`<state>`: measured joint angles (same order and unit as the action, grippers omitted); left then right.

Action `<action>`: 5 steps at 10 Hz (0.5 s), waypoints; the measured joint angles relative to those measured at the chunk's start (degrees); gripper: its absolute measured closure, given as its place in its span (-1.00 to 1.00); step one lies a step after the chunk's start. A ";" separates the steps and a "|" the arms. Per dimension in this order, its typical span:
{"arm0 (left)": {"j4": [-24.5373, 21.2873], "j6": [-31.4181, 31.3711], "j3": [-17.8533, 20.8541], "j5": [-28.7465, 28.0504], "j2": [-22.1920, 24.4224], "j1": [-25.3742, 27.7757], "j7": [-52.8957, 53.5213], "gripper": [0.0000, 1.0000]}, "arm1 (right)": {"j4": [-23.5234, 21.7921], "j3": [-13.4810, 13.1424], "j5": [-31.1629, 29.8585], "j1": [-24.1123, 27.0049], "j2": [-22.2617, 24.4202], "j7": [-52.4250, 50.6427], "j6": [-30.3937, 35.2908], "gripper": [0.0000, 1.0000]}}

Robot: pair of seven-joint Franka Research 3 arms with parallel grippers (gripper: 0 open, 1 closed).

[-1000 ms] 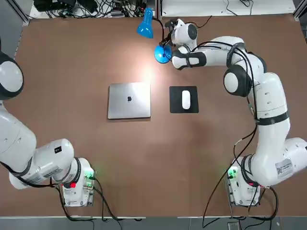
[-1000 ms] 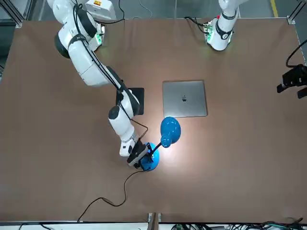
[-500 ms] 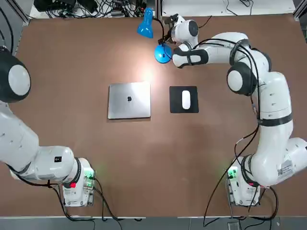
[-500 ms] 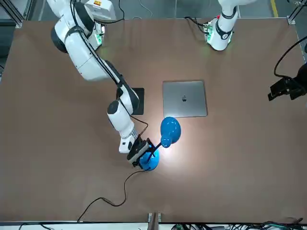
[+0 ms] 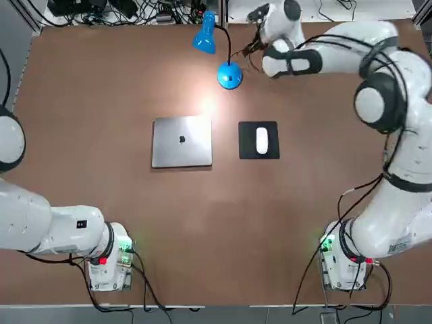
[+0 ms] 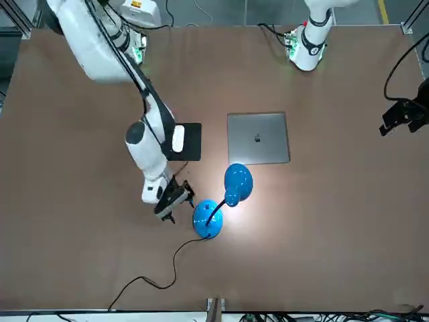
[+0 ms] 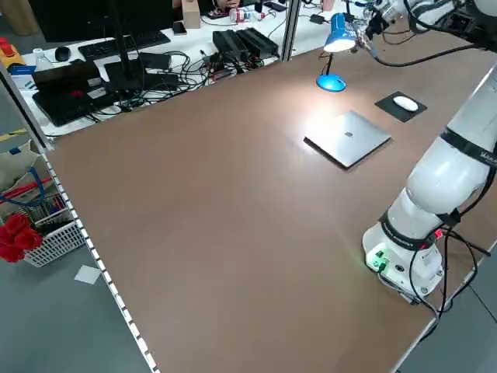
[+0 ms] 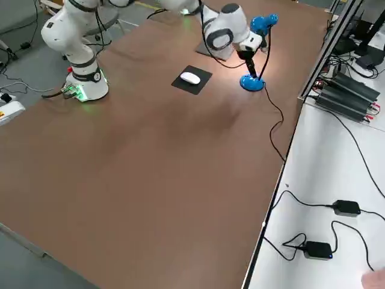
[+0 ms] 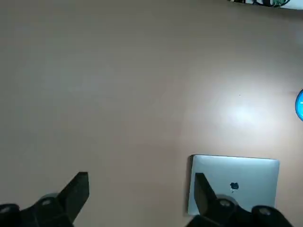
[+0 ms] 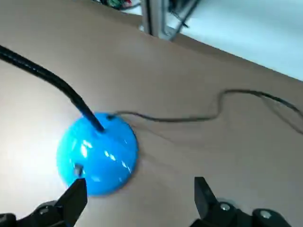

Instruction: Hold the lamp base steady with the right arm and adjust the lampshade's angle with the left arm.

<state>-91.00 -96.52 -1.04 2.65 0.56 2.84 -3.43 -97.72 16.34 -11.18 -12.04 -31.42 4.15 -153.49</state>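
At upper centre of the top view: lamp base [image 5: 229,75] standing on the surface [image 5: 101,101], lampshade [image 5: 204,37] up and left of it, right tool [image 5: 255,44] now drawn off to the right, though set against the base half a second ago.

In the front view: right tool left of the base and clear of it; left tool [image 6: 402,117] at the right edge, well apart from the lampshade.

In the right wrist view: fingers [image 10: 75,194] spread, gripping nothing, base ahead.

In the left wrist view: fingers spread and empty above the surface, laptop [image 9: 234,182] beyond.

Base released, hence no longer steadied; any change of shade angle not decidable.
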 joint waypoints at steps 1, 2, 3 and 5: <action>0.31 0.46 0.01 0.01 -0.17 0.14 0.03 -0.96 | -1.08 -0.08 1.79 0.62 6.21 0.40 8.96 -1.00; 0.90 1.36 0.26 0.01 -0.40 0.13 0.03 -0.96 | -1.58 -0.77 5.55 0.95 12.22 0.63 17.78 -1.00; 1.16 2.23 0.85 0.01 -0.49 0.15 0.15 -0.96 | -2.00 -2.87 9.59 1.21 17.89 0.81 25.70 -1.00; 1.41 2.90 1.26 0.02 -0.75 0.04 0.26 -0.96 | -2.30 -10.76 13.79 1.53 27.40 0.84 39.68 -1.00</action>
<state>-89.58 -93.62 0.23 2.67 -0.19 2.88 -3.17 -100.02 5.58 2.61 -10.50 -4.02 4.99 -113.81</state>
